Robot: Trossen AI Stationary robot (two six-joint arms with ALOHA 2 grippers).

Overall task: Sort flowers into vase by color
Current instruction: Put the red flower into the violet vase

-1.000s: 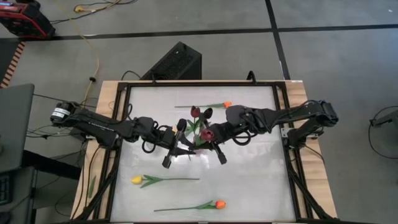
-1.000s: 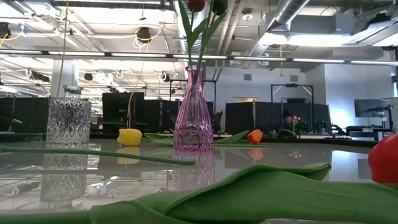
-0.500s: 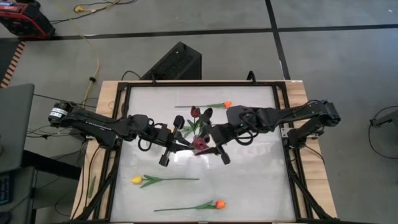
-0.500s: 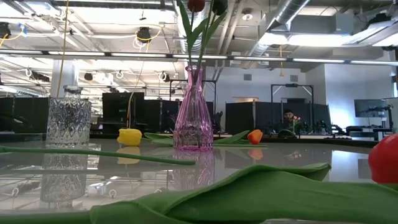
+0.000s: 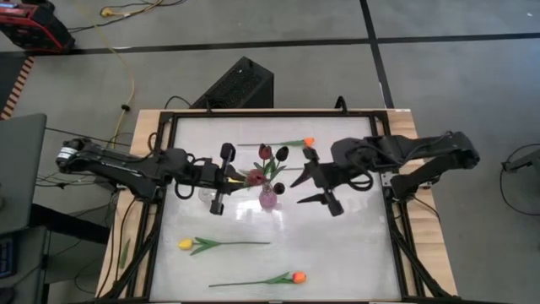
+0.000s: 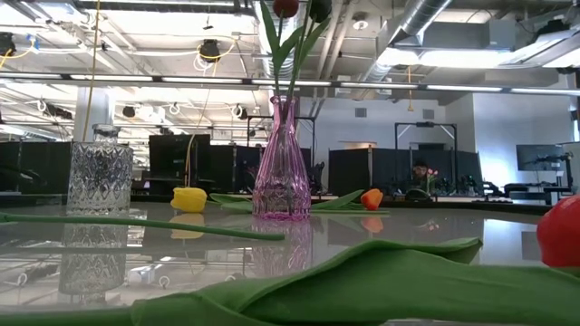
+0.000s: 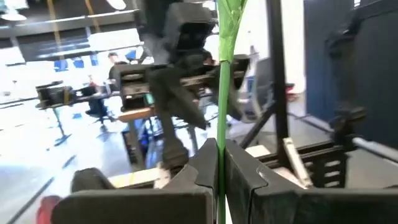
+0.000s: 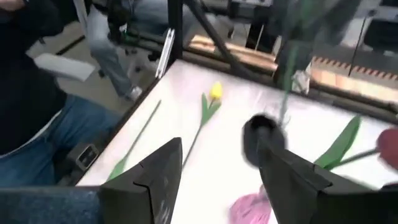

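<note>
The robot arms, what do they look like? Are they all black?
Mostly. Both arms are dark and jointed, built from chunky black segments, with looping black cables along them. The left arm has a small white label near its base end. Each ends in a pincer: left pincer, right pincer, each with two long, flat black fingers.
</note>
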